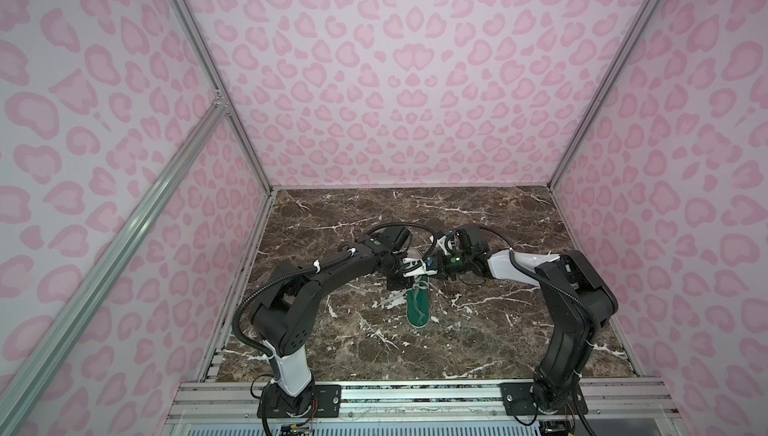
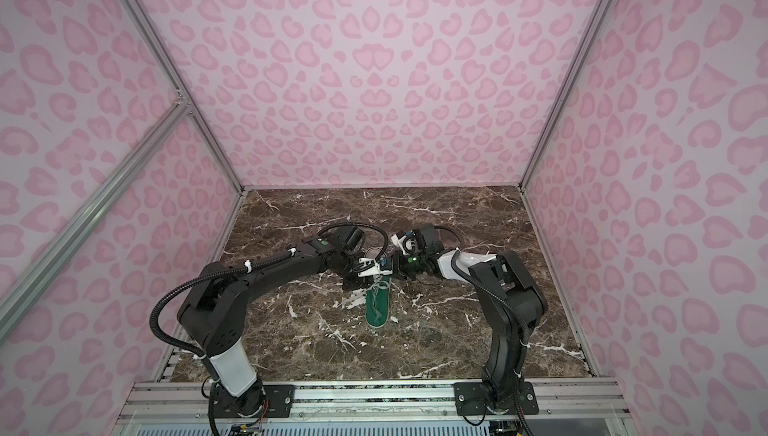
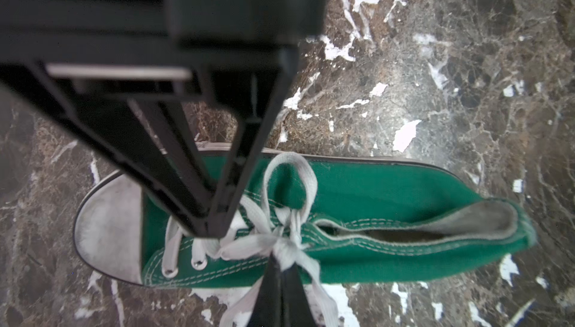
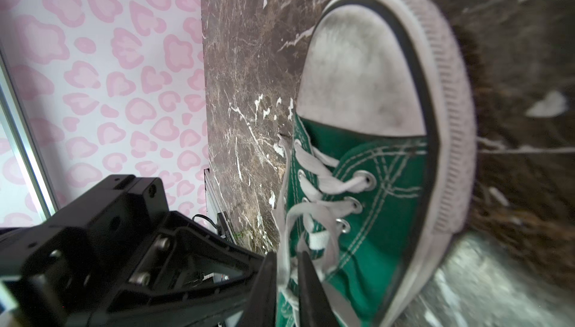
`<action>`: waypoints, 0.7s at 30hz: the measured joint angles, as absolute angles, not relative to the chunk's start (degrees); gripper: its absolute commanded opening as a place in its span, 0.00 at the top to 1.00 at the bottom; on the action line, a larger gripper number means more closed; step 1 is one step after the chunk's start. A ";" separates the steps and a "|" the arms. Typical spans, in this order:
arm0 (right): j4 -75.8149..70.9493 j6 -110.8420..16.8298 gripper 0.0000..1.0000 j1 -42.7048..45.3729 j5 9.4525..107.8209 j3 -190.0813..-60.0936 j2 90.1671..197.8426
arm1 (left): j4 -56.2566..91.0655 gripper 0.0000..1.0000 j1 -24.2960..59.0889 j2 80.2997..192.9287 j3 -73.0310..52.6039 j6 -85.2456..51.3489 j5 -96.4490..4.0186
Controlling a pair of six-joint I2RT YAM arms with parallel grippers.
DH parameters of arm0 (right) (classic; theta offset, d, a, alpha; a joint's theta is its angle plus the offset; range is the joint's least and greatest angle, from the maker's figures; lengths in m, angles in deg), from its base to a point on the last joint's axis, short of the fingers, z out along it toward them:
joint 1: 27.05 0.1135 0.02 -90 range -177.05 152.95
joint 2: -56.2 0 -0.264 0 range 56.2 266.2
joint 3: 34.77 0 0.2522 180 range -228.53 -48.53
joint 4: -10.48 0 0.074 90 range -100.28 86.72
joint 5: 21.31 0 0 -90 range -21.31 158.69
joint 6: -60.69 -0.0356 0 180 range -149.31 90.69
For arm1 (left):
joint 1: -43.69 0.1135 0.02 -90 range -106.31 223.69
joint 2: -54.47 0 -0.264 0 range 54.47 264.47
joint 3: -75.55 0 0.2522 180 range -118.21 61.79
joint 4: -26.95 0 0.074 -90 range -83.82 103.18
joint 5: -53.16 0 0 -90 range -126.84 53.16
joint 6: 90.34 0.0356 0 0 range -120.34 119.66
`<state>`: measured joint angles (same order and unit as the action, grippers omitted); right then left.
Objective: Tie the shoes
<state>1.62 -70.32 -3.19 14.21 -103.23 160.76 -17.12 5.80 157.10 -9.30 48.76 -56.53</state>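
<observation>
Left fingers (image 3: pixel 214 229) pressed together, tips down on the lacing of the green sneaker (image 3: pixel 373 204), touching the white laces (image 3: pixel 280 244) just toe-side of the knot; whether a strand is actually pinched there, can't tell, the tips hide it. Right fingers (image 4: pixel 287 266) nearly closed, slim gap, a flat white lace strand running between them and gripped, right at the knot area on the shoe's upper; in the left wrist view those dark tips come up against the knot from the opposite side of the shoe. One lace loop (image 3: pixel 289 179) stands up off the knot, loose ends trail off over the sole edge onto the bench (image 3: pixel 466 60). Sneaker sits mid-bench on its sole, worn white toe cap (image 4: pixel 357 76) pointing toward the back wall, heel opening toward the arm bases. In both top views the two arms meet over the toe half of the shoe (image 1: pixel 417 307) (image 2: pixel 377 307), left gripper (image 1: pixel 409 270) from the left, right gripper (image 1: pixel 434 268) from the right, close together. Brown marbled bench, pink spotted walls (image 1: pixel 395 81) all round.
</observation>
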 measured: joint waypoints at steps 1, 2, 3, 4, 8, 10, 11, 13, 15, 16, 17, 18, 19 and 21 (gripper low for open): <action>1.51 -70.32 0.83 -3.72 14.17 -102.69 160.28 | -17.12 0.97 5.80 157.17 -9.32 48.78 -56.53; 1.49 -70.28 0.83 -4.18 14.12 -102.25 159.86 | -17.12 0.97 5.80 157.21 -9.35 48.78 -56.53; 1.30 -70.19 0.84 -4.70 14.12 -101.70 159.34 | -17.10 0.97 5.78 157.30 -9.35 48.76 -56.53; 1.25 -70.02 0.85 -5.16 14.12 -101.22 158.92 | -17.12 0.97 5.75 157.38 -9.35 48.76 -56.50; 0.97 -68.94 0.90 -6.75 14.12 -99.08 158.40 | -17.19 0.97 5.75 157.67 -9.57 48.61 -56.44; 0.47 -68.53 0.91 -6.95 14.21 -98.16 158.48 | -17.21 0.97 5.75 157.89 -9.76 48.15 -56.37; 0.49 -68.46 0.91 -6.89 14.19 -97.90 158.64 | -17.27 0.97 5.75 157.95 -9.78 48.15 -56.35; 0.44 -68.11 0.92 -6.82 14.19 -97.35 159.14 | -17.38 0.97 5.75 157.98 -9.78 48.15 -56.33; 0.51 -68.09 0.92 -6.73 14.19 -96.98 159.58 | -17.38 0.97 5.75 157.98 -9.78 48.15 -56.33; 0.53 -68.09 0.92 -6.65 14.17 -96.91 159.79 | -17.43 0.97 5.75 157.98 -9.78 48.15 -56.31; 0.57 -68.05 0.92 -6.47 14.17 -96.91 160.08 | -17.45 0.97 5.75 157.98 -9.78 48.15 -56.31; 0.66 -67.81 0.92 -6.38 14.19 -96.91 160.36 | -17.47 0.97 5.75 157.98 -9.78 48.15 -56.31; 0.64 -67.72 0.92 -6.23 14.23 -96.91 160.63 | -17.49 0.97 5.75 157.98 -9.78 48.15 -56.31; 0.73 -67.68 0.92 -5.88 14.21 -96.89 161.04 | -17.49 0.97 5.75 158.06 -9.78 48.15 -56.31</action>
<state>0.73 -67.68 -5.88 14.21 -96.89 161.04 -17.49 5.75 158.06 -9.78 48.15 -56.31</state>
